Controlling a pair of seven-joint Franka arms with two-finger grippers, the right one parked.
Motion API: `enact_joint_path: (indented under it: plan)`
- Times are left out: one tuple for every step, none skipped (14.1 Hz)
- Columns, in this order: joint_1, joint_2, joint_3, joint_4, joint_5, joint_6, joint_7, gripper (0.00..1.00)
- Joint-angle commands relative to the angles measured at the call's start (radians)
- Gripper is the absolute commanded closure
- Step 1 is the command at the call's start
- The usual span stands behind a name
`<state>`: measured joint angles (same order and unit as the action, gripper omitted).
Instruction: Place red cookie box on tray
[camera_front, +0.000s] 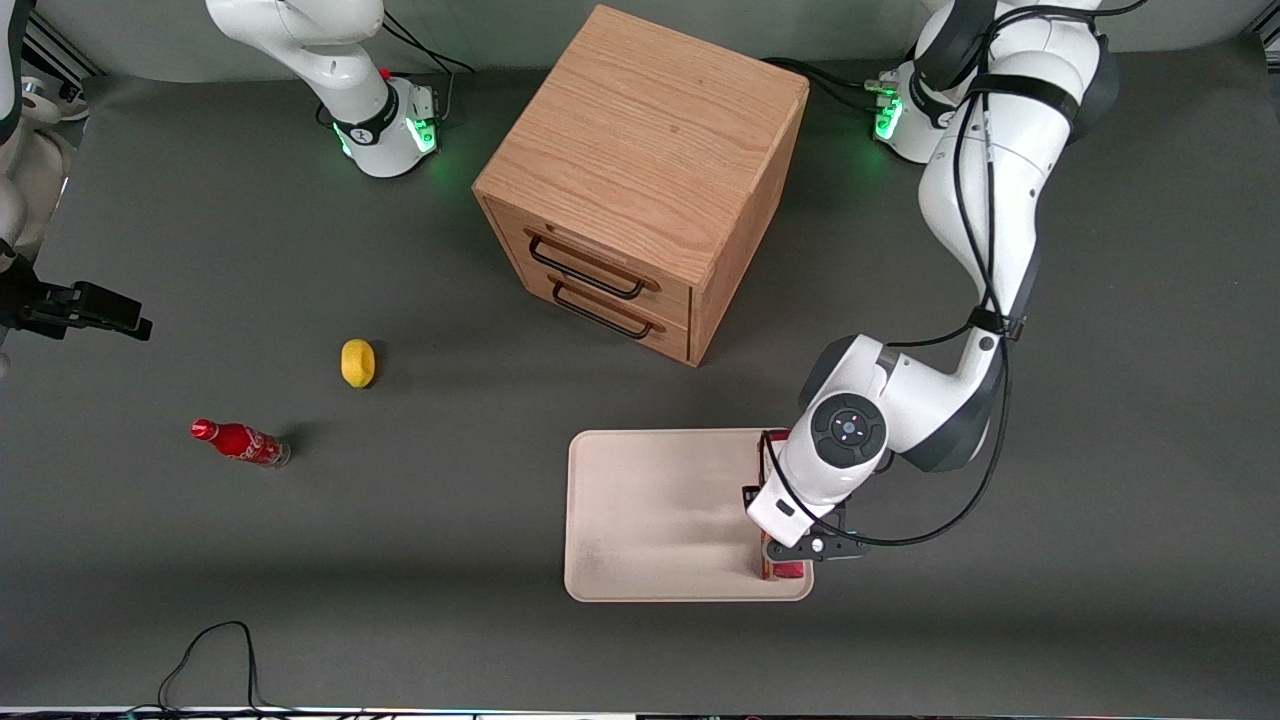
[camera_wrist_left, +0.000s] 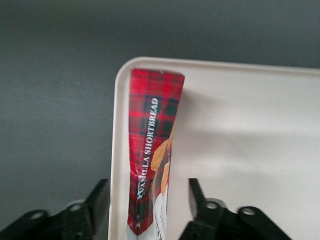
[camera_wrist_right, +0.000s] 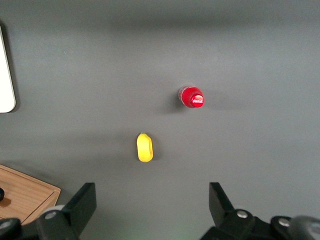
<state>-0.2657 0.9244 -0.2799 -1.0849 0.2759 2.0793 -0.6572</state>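
**End effector spread above the carton on the tray**

End effector (camera_wrist_left: 145, 210) fingers stand apart, flanking the red cookie box (camera_wrist_left: 152, 155) without touching. That long, narrow tartan cardboard carton lies along the smooth cream tray (camera_wrist_left: 240, 130) edge. Front view hides most of it under the wrist; the wrist view shows its cookie print.

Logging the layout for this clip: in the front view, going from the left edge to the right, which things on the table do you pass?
Red bottle → yellow lemon-like object → wooden drawer cabinet → tray → red cookie box lying on the tray's edge, with the gripper, fingers open, astride it.
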Motion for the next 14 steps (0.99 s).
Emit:
enact_joint_path:
  plan:
    - [-0.003, -0.12, 0.01, -0.004, 0.002, -0.161, -0.056, 0.0]
    - [-0.001, -0.159, 0.005, 0.0, 0.0, -0.221, -0.058, 0.0]
    - [-0.001, -0.206, 0.005, 0.009, -0.007, -0.273, -0.059, 0.0]
    - [-0.001, -0.261, 0.011, 0.008, -0.041, -0.307, -0.059, 0.0]
    - [0.003, -0.306, 0.013, 0.007, -0.082, -0.336, -0.062, 0.0]
    - [0.012, -0.349, 0.013, 0.005, -0.098, -0.373, -0.074, 0.0]
    - [0.013, -0.387, 0.011, 0.005, -0.093, -0.413, -0.075, 0.0]
    - [0.013, -0.43, 0.011, 0.002, -0.093, -0.46, -0.062, 0.0]
    - [0.014, -0.47, 0.011, 0.003, -0.095, -0.51, -0.059, 0.0]
    - [0.014, -0.508, 0.011, 0.003, -0.095, -0.551, -0.058, 0.0]
    - [0.02, -0.536, 0.011, 0.002, -0.096, -0.579, -0.042, 0.0]
    - [0.037, -0.558, 0.011, -0.003, -0.099, -0.608, -0.003, 0.0]
    - [0.052, -0.573, 0.011, -0.007, -0.102, -0.637, 0.032, 0.0]
    - [0.081, -0.587, 0.011, -0.015, -0.11, -0.659, 0.069, 0.0]
